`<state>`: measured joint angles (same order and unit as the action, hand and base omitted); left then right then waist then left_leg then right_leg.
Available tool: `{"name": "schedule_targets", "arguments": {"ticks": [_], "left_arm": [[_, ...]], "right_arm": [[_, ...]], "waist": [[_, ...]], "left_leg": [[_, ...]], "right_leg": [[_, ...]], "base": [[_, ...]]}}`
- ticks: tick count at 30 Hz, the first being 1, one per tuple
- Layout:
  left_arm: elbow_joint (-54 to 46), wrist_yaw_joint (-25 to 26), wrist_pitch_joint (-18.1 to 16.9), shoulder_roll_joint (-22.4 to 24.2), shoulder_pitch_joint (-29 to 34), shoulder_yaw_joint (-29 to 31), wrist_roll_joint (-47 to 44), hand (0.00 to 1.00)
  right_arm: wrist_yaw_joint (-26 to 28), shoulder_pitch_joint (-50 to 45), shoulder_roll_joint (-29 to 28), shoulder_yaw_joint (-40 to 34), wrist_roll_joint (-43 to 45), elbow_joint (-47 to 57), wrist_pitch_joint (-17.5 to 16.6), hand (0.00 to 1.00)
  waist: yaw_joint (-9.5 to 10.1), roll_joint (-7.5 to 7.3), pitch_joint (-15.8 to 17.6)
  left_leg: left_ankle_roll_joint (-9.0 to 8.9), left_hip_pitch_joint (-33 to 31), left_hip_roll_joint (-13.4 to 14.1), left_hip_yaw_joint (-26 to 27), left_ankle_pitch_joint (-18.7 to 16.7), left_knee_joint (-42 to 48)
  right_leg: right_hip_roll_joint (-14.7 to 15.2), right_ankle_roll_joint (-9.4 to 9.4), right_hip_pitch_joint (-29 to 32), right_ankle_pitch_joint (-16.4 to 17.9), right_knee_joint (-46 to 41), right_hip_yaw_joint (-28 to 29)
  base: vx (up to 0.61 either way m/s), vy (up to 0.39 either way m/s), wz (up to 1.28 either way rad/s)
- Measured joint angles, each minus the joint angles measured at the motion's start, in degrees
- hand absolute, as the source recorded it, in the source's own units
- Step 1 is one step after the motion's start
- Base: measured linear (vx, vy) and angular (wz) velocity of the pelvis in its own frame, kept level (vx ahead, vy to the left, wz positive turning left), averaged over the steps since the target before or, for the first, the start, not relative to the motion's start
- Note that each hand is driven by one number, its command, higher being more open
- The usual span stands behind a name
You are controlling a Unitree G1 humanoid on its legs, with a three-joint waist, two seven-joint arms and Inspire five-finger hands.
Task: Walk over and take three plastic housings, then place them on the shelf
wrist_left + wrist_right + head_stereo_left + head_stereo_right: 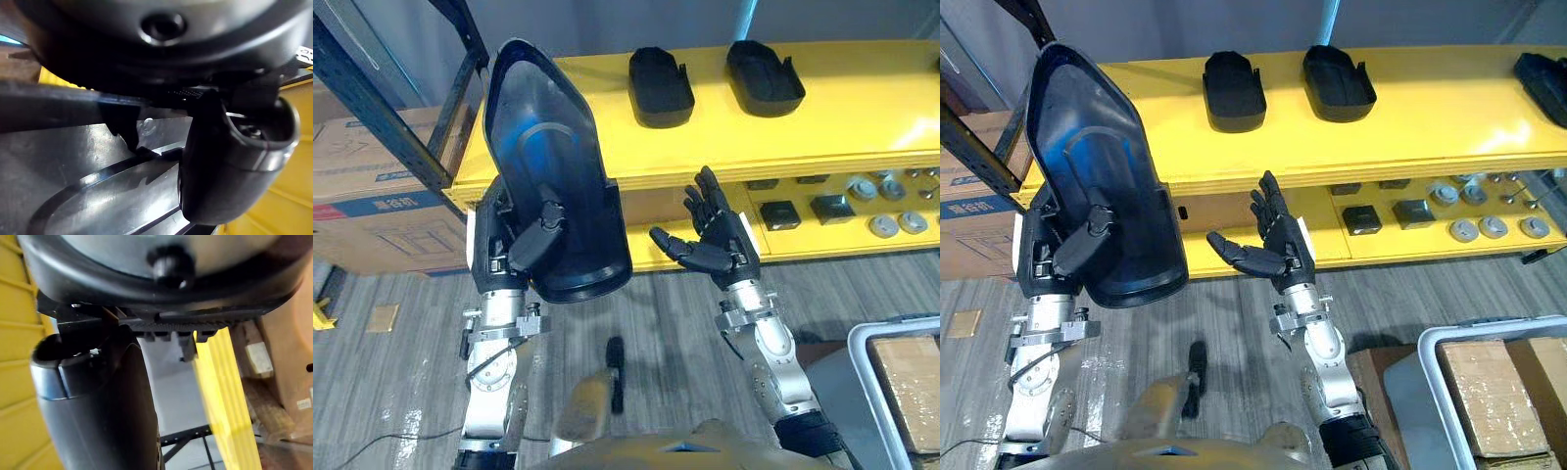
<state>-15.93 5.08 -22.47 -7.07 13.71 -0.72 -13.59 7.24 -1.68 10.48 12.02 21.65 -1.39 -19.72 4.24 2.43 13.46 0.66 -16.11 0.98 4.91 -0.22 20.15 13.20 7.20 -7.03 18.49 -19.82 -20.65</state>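
Clasping the tall black plastic housing (548,147) upright, the left robot hand (509,245) is raised before the yellow shelf (862,108); the right robot hand (720,240) is spread, released, empty.

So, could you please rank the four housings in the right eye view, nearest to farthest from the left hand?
1. Held housing, gripped in the left hand.
2. Leftmost shelf housing.
3. Middle shelf housing, further right.
4. Rightmost shelf housing, at the view's edge.
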Motion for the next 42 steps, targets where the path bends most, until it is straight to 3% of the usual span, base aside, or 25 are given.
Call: {"name": "schedule_targets", "arguments": {"ticks": [3, 6, 7, 8, 10, 11, 12, 13, 16, 20, 21, 22, 24, 25, 26, 27, 28, 31, 35, 37, 38, 40, 41, 42], "left_arm": [[0.0, -0.5, 0.1, 0.1, 1.1, 0.3, 0.0, 0.0], [-0.6, -2.1, 0.3, 0.2, 1.5, 1.9, 0.0, 0.0], [-0.9, -2.8, 0.3, 0.2, 1.8, 2.6, 0.0, 0.0], [-1.0, -3.1, 0.3, 0.3, 1.7, 2.9, 0.0, 0.0], [-1.6, -4.8, 0.4, -0.1, 1.8, 4.0, 0.0, 0.0], [-2.2, -5.3, 0.4, -0.9, 1.8, 4.1, -0.1, 0.0], [-2.8, -5.2, 0.4, -1.6, 1.6, 4.3, -0.1, 0.0], [-2.9, -4.9, 0.4, -2.4, 0.7, 4.3, -0.1, 0.0], [-2.3, -3.8, 0.4, -3.2, -2.2, 3.8, -0.2, 0.0], [0.8, -1.9, 0.4, -3.3, -4.2, 2.9, -0.3, 0.0], [1.7, -1.4, 0.4, -2.9, -4.1, 2.4, -0.4, 0.0], [1.7, -1.3, 0.4, -2.9, -4.0, 2.1, -0.6, 0.0], [1.5, -0.5, 0.4, -2.7, -3.1, 1.5, -1.9, 0.0], [1.2, -0.2, 0.4, -2.5, -2.5, 1.5, -2.1, 0.0], [0.9, -0.1, 0.1, -1.7, -1.5, 1.4, -2.5, 0.0], [0.6, -0.2, -0.1, 0.2, 0.0, 0.8, -3.5, 0.0], [0.6, -0.4, -0.1, 0.6, 0.4, 0.0, -3.9, 0.0], [0.8, -0.5, 0.0, 0.5, 0.4, -1.4, -3.8, 0.0], [0.9, -0.5, 0.0, 0.5, 0.1, -1.6, -3.8, 0.0], [2.1, -0.7, 0.0, 0.5, -0.7, -1.6, -3.8, 0.0], [4.1, -1.0, 0.0, 0.4, -2.3, -2.3, -3.8, 0.0], [5.3, -2.1, -0.1, 0.6, -2.4, -3.2, -3.7, 0.0], [5.3, -2.3, -0.1, 0.6, -2.2, -3.6, -3.7, 0.0], [5.3, -3.5, -0.1, 0.6, -2.0, -4.0, -3.8, 0.0]], "right_arm": [[-0.1, 0.1, -1.7, -0.2, 0.1, 0.1, -0.8, 1.0], [-0.5, 0.1, -3.0, -0.2, 0.2, 0.2, -1.0, 1.0], [-0.8, 0.0, -3.6, -0.2, 0.2, 0.3, -1.0, 1.0], [-1.2, 0.0, -3.6, -0.2, 0.2, 0.5, -1.0, 1.0], [-2.1, -0.1, -3.9, -0.3, 0.0, 0.6, -1.0, 1.0], [-2.3, -0.2, -3.9, -0.3, 0.0, 0.6, -1.0, 1.0], [-2.5, -0.4, -4.4, -0.3, 0.0, 1.2, -1.1, 1.0], [-2.6, -0.7, -4.5, -0.4, 0.0, 2.5, -1.3, 1.0], [-1.4, -2.0, -4.6, -2.1, -0.5, 5.9, -2.6, 1.0], [0.0, -3.5, -4.5, -5.1, -0.3, 6.9, -3.3, 1.0], [0.2, -5.0, -4.5, -5.4, 0.1, 7.9, -3.3, 1.0], [0.4, -5.5, -4.5, -5.5, 0.1, 8.6, -3.3, 1.0], [2.1, -5.9, -4.5, -5.5, 0.0, 10.9, -3.3, 1.0], [2.3, -5.8, -4.5, -5.5, 0.0, 11.4, -3.4, 1.0], [2.4, -5.1, -4.0, -5.6, 0.0, 11.6, -4.0, 1.0], [2.1, -4.1, -2.8, -6.3, 0.1, 11.6, -4.3, 1.0], [1.6, -3.8, -2.4, -7.1, 0.0, 11.6, -4.3, 1.0], [-0.8, -3.8, -1.3, -9.8, 0.1, 11.1, -4.0, 1.0], [-1.8, -4.1, -1.2, -12.1, 1.8, 11.1, -4.0, 1.0], [-2.8, -4.2, -1.3, -12.7, 1.8, 11.1, -4.1, 1.0], [-3.0, -4.0, -1.5, -13.7, 1.8, 11.1, -4.7, 1.0], [-4.4, -3.7, -1.4, -14.7, 1.8, 11.1, -6.1, 1.0], [-4.6, -3.7, -1.3, -14.8, 1.9, 11.1, -6.8, 1.0], [-5.4, -3.5, -1.2, -14.7, 2.5, 11.1, -7.7, 1.0]], "waist": [[0.1, -0.89, 0.6], [0.3, -2.17, 1.0], [0.29, -2.72, 0.9], [0.16, -2.77, 0.7], [-0.1, -2.44, 0.4], [-0.15, -2.75, 0.3], [-0.93, -2.88, 0.0], [-1.4, -2.77, -0.2], [-1.49, -2.68, -1.3], [-3.93, -2.33, -1.5], [-4.4, -2.45, -1.6], [-4.37, -2.64, -1.8], [-3.41, -4.38, -3.9], [-3.31, -4.85, -4.5], [-3.26, -5.25, -5.2], [-3.06, -3.48, -6.2], [-2.87, -2.71, -6.5], [-2.92, -1.29, -6.8], [-2.99, -0.52, -6.8], [-3.21, -0.83, -6.5], [-3.92, -0.95, -5.4], [-4.57, -0.06, -3.9], [-4.51, 0.68, -3.9], [-4.27, 2.08, -4.2]], "left_leg": [[0.68, 0.1, -1.4, 1.1, -2.9, 2.0], [2.01, 0.5, -3.3, 1.8, -5.3, 3.5], [2.5, 0.9, -4.3, 1.5, -6.9, 3.7], [2.98, 1.0, -4.6, 1.4, -7.1, 3.6], [4.15, 2.9, -4.9, 0.4, -7.4, 1.8], [4.52, 4.3, -5.0, -0.1, -7.2, 0.1], [4.82, 6.0, -5.0, -1.2, -6.6, -2.2], [3.99, 7.5, -5.1, -2.6, -5.8, -4.7], [3.83, 8.6, -5.9, -4.6, -4.6, -8.5], [4.21, 11.9, -6.4, -7.3, -4.2, -8.1], [3.33, 13.4, -6.4, -8.5, -4.7, -7.8], [2.81, 13.8, -6.4, -8.6, -5.1, -7.8], [0.98, 14.4, -6.4, -8.6, -6.5, -8.3], [0.76, 14.3, -6.3, -8.5, -7.1, -8.4], [0.41, 13.8, -5.9, -8.6, -8.8, -7.7], [-1.14, 12.1, -2.8, -7.7, -11.7, -5.5], [-1.75, 11.3, -1.0, -6.5, -12.3, -4.3], [-2.92, 11.1, 1.7, -5.8, -11.3, -4.3], [-2.99, 10.6, 1.7, -5.5, -10.6, -1.6], [-4.49, 10.3, 0.6, -5.7, -9.7, -1.1], [-3.85, 9.0, 0.2, -4.9, -10.0, 1.5], [-4.62, 7.3, 5.6, -3.7, -10.5, 3.5], [-5.07, 7.3, 6.9, -3.8, -10.1, 3.0], [-6.01, 7.9, 9.1, -5.3, -9.2, 0.2]], "right_leg": [[2.0, 0.23, -0.2, 1.5, -1.9, 0.6], [3.8, -1.19, -1.8, 2.4, -0.8, 0.3], [4.2, -3.57, -2.6, 2.3, -2.0, 0.2], [4.6, -4.8, -1.7, 1.1, -4.5, 0.4], [6.2, -8.89, 4.7, -5.7, -17.2, 2.6], [6.1, -8.64, 6.9, -7.3, -20.7, 4.8], [4.1, -6.39, 8.2, -5.9, -21.3, 7.4], [1.7, -4.95, 9.4, -4.3, -18.1, 9.0], [-1.6, -4.44, 14.2, -3.7, -10.3, 11.2], [-4.5, -2.17, 18.8, -5.3, -4.8, 19.6], [-4.4, -1.11, 18.7, -6.2, -3.3, 19.8], [-4.3, -1.33, 18.7, -7.4, -2.3, 19.5], [-4.3, -2.75, 17.3, -13.8, 4.1, 18.4], [-4.3, -3.32, 16.6, -15.2, 5.5, 17.6], [-4.5, -1.94, 14.7, -17.5, 8.4, 16.9], [-6.5, -3.08, 13.3, -18.5, 11.5, 13.9], [-7.6, -3.67, 12.6, -18.9, 12.9, 12.7], [-9.3, -4.69, 10.8, -18.8, 14.1, 10.0], [-9.3, -5.54, 9.3, -18.1, 14.1, 9.6], [-7.5, -5.64, 8.5, -18.0, 14.1, 9.1], [-5.5, -5.33, 7.5, -17.8, 13.8, 7.5], [-4.4, -4.35, 6.3, -15.7, 12.5, 6.5], [-4.2, -3.7, 6.3, -15.3, 11.9, 6.5], [-3.3, -1.51, 7.7, -14.1, 10.0, 7.3]], "base": [[0.02, 0.081, -0.07], [0.11, 0.139, 0.08], [0.21, 0.147, 0.1], [0.17, 0.097, 0.19], [0.18, 0.186, 0.23], [0.23, 0.195, 0.3], [0.22, 0.103, 0.4], [0.22, 0.087, 0.4], [0.22, 0.057, 0.29], [0.26, -0.015, 0.52], [0.23, -0.099, 0.58], [0.23, -0.118, 0.6], [0.21, -0.201, 0.38], [0.25, -0.299, 0.41], [0.17, -0.257, 0.49], [0.18, -0.283, 0.57], [0.13, -0.207, 0.5], [0.12, -0.15, 0.43], [0.05, -0.03, 0.13], [-0.02, 0.078, 0.34], [-0.07, 0.112, 0.67], [-0.12, 0.124, 0.57], [-0.17, 0.295, 0.11], [-0.13, 0.336, -0.1]]}}
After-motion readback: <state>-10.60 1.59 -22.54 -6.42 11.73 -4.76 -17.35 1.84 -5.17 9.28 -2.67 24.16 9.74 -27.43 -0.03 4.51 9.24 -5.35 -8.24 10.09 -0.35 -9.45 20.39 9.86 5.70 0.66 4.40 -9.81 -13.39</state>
